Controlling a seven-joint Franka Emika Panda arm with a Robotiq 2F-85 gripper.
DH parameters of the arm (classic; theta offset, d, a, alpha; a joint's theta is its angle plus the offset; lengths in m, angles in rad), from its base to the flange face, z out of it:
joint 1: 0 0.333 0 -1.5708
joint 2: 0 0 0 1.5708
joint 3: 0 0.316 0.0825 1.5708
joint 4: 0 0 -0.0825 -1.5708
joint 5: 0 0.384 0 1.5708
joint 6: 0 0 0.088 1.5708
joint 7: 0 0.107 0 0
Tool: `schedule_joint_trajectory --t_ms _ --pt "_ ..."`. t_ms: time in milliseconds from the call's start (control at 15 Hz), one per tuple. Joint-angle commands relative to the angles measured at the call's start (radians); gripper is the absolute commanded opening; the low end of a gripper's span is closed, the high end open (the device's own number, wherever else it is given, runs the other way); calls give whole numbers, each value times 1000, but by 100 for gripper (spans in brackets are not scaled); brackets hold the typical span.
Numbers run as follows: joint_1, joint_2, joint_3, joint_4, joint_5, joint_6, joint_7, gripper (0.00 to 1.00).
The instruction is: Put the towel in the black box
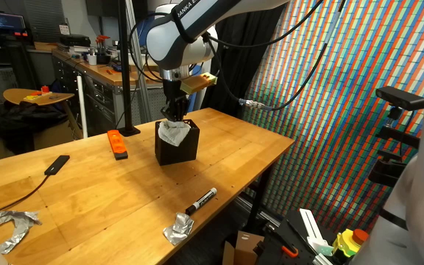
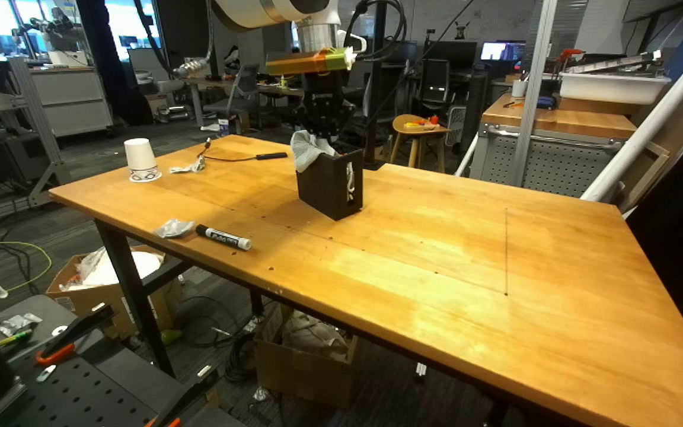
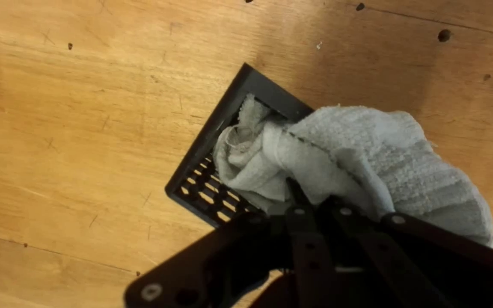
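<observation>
The black box [image 1: 177, 155] stands upright on the wooden table [image 1: 241, 136], its mouth largely filled by the towel [image 1: 174, 133], a whitish cloth bunched in loose folds. Part of the towel lies within the rim; a broad flap hangs over it and down the outside of one wall, as both exterior views show. From above, in the wrist view, rolled folds crowd the middle of the opening, and a perforated panel [image 3: 207, 194] shows at one corner. The robot arm [image 1: 177, 44] reaches down over the box, and its gripper [image 3: 313, 194] is clenched, the jaws drawn nearly together on a fold of the towel. How deep the cloth reaches cannot be judged from where I stand, although in an exterior view some of it shows through a slot [image 2: 351, 178] in the box's side. Near the table's edge, a marker [image 1: 201, 201] lies just beside a crumpled scrap of foil [image 1: 179, 228]. An orange level [image 1: 117, 144] with a dark end lies apart from the box, and a small black device [image 1: 56, 165] on a cord [image 1: 25, 197] lies farther along the tabletop. A paper cup [image 2: 140, 155] stands toward one end of the table.
</observation>
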Motion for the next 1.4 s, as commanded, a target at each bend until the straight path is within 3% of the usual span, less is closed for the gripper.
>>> schedule_joint_trajectory --t_ms 0,600,933,1333 --pt "4 -6 -1 -8 -14 3 40 2" --pt "20 78 -8 28 -75 45 129 2" --pt "38 155 -4 26 -82 12 153 2" --pt "4 197 25 60 31 -111 50 2"
